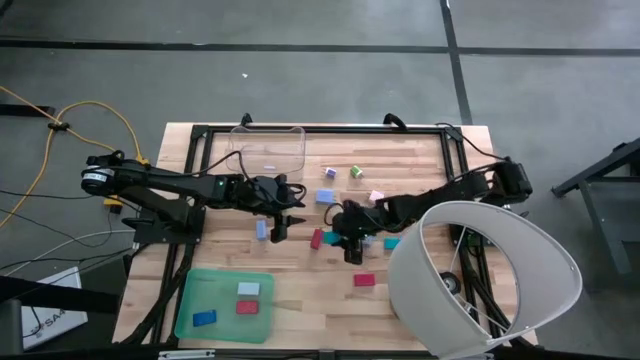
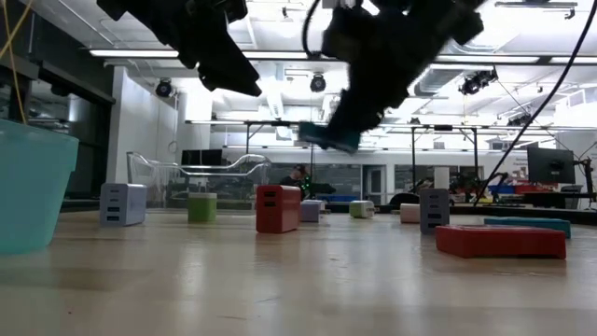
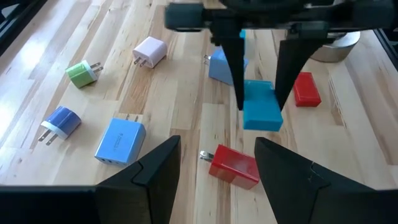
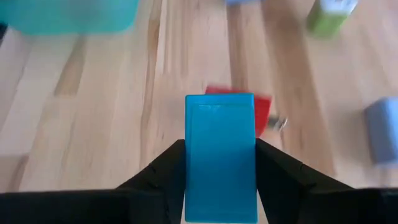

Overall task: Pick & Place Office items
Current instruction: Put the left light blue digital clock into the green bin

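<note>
While the right gripper (image 4: 221, 180) hangs above mid-table, its fingers (image 3: 231, 59) clamp a teal block (image 4: 220, 155) — lifted clear of the wood. A red block (image 3: 234, 167) lies on the table beneath it. To its left, the left gripper (image 1: 284, 222) hovers with fingers spread, holding nothing — a light blue block (image 1: 261, 230) lies just beside it. Other blocks lie scattered mid-table. Three blocks sit on the green tray (image 1: 190, 300), near left. The clear bin (image 1: 268, 145) stands at the far edge.

Grey concrete floor (image 1: 320, 60) surrounds the wooden table (image 1: 381, 292); ceiling strip lights (image 2: 280, 53) brighten the open room behind.
</note>
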Controlling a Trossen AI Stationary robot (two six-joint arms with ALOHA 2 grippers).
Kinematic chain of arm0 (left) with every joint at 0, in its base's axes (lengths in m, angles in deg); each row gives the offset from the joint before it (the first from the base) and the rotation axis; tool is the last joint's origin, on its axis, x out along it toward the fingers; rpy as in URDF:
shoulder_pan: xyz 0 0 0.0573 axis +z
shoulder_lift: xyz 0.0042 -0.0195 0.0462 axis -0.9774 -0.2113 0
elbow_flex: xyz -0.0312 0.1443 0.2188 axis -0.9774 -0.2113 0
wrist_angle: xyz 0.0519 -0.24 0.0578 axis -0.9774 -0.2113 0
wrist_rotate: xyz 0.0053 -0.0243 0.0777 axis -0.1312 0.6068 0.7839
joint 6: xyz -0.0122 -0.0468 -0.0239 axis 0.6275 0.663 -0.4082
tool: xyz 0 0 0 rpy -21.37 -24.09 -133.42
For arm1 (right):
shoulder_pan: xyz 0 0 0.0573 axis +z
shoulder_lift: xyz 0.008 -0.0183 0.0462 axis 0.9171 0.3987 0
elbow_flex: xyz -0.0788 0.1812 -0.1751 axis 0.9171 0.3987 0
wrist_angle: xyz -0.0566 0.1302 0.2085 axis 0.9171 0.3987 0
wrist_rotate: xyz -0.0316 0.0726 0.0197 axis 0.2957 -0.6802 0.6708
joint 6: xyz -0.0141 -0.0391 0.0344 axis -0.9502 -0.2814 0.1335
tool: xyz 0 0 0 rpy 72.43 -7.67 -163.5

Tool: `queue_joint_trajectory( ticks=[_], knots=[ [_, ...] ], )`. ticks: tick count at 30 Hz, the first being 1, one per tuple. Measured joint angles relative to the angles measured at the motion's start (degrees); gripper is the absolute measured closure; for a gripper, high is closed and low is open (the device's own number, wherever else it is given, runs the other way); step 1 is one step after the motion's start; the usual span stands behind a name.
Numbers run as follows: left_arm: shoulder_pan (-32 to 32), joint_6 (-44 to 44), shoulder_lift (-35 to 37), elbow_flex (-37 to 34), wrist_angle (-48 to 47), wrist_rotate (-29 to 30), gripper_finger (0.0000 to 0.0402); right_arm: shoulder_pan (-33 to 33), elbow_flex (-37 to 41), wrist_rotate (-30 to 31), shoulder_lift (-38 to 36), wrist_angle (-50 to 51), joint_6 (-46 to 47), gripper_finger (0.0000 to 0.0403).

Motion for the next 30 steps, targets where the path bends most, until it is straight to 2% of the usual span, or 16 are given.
queue_joint_trajectory(
  ticks=[11,30],
  knots=[
    [0.0,0.0,0.0,0.0,1.5,0.0,0.0202,-1.1,-7.6,2.9,-0.1,0.8,-6.8,0.0255],
    [0.0,0.0,0.0,0.0,2.6,0.0,0.0202,-0.3,-7.9,3.2,-0.1,2.2,-6.9,0.0256]
  ],
)
